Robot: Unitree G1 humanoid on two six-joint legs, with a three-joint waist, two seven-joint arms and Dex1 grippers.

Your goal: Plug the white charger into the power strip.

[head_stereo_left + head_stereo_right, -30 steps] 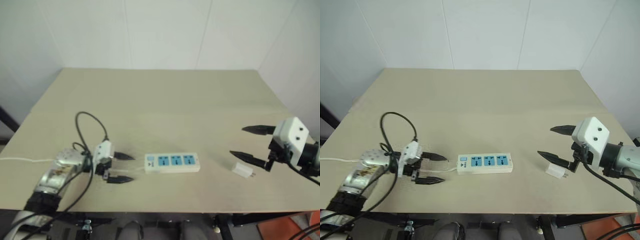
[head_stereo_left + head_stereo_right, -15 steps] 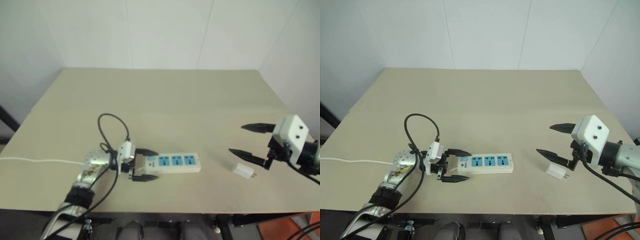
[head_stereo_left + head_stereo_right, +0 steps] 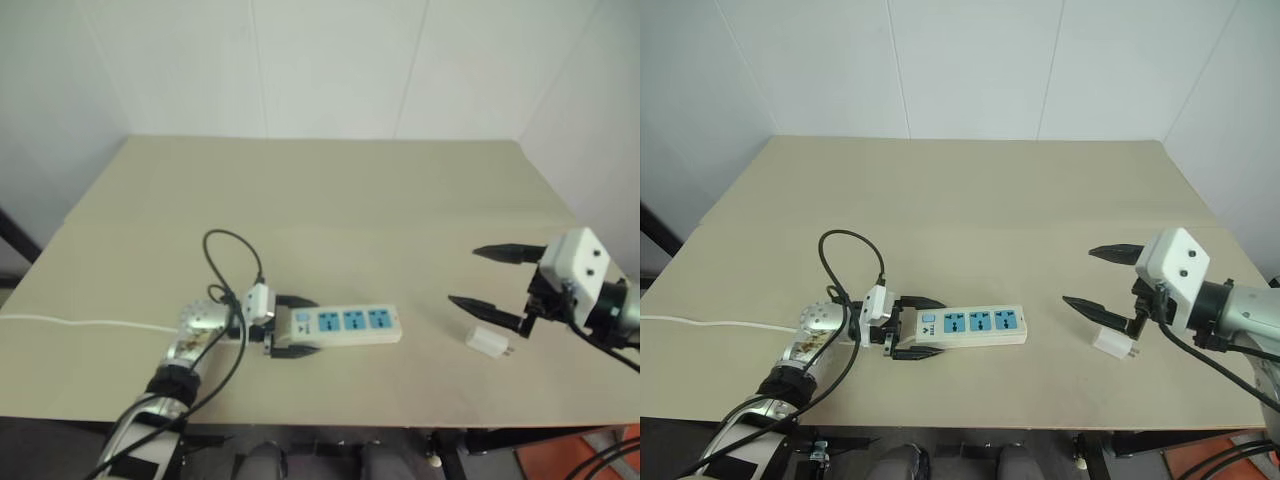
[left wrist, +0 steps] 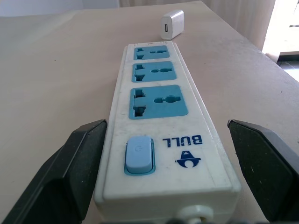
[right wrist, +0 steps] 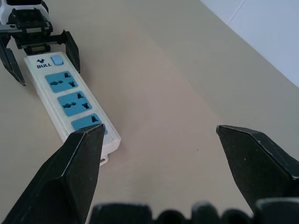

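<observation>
On the tan table (image 3: 970, 200), seen from the head, the left gripper (image 3: 912, 328) has slid in around the switch end of the power strip (image 3: 970, 326), fingers apart, nothing clamped; the right gripper (image 3: 1102, 277) hovers spread above the white charger (image 3: 1114, 345). From the left wrist, the strip lies between both fingers (image 4: 77, 163). From the right wrist, the fingers (image 5: 70, 172) gape wide. The strip looks ready to be steadied; the charger remains unpicked.

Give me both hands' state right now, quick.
Left hand: open, fingers either side of the strip's switch end, not closed on it.
Right hand: open, holding nothing, above the charger.
</observation>
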